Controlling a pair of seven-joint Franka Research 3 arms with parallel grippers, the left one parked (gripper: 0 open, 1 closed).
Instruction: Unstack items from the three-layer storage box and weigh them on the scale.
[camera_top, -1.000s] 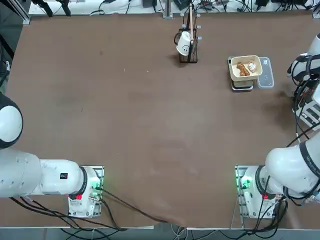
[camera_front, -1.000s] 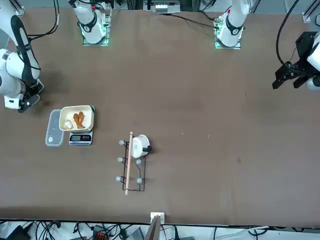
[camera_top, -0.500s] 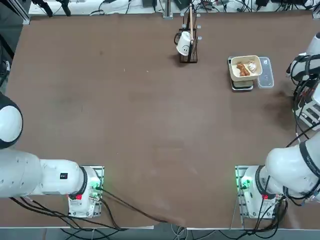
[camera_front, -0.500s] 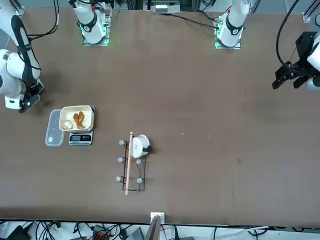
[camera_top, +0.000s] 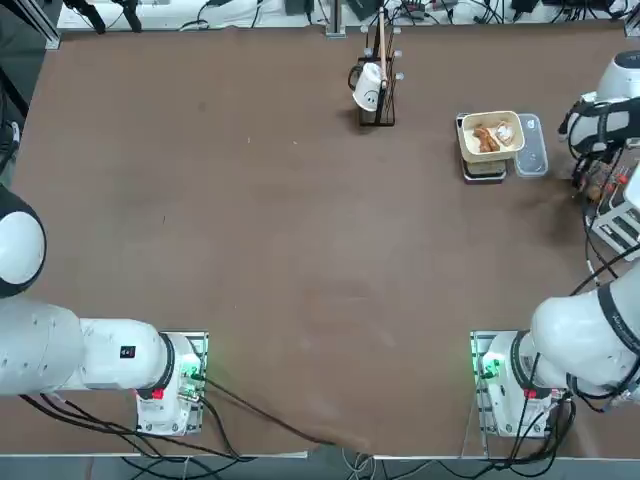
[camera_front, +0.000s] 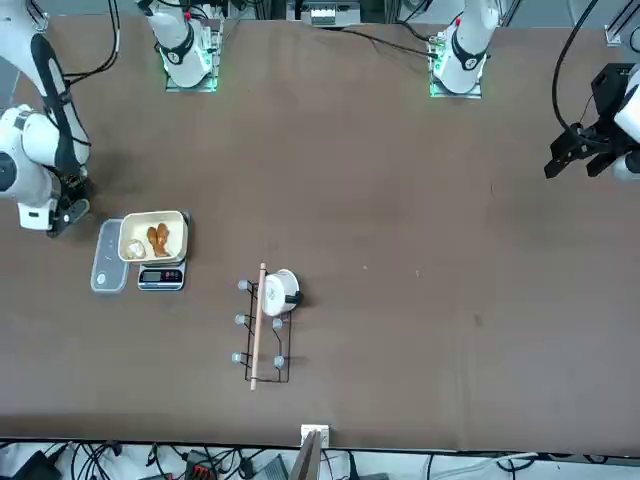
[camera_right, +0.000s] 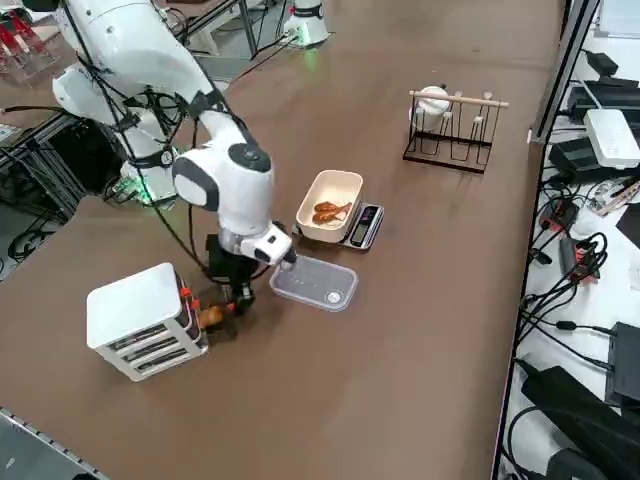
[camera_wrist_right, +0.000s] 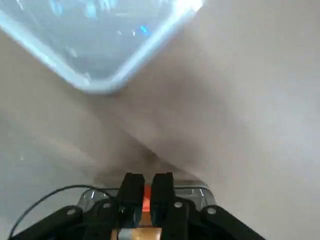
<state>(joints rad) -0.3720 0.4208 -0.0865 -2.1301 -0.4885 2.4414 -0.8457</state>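
Claw closure was seen in the wrist view, the 2 fingers nearly together on a small orange handle. In the right side view the claw hung low over the desk, just beside the three-layer storage box and short of the clear panel. Beyond the panel stood the scale, topped by the cream tray, in which 2 orange-brown lumps and 1 whitish one were already laid. Farthest off stood the black rack, well apart.

The opening of the drawer was judged to be the step in hand. It would be done well if the handle were drawn straight out, level, until the drawer was open enough to reach into. It should be let go where it is once the drawer is open, so that the box is not jolted and nothing bounces out.
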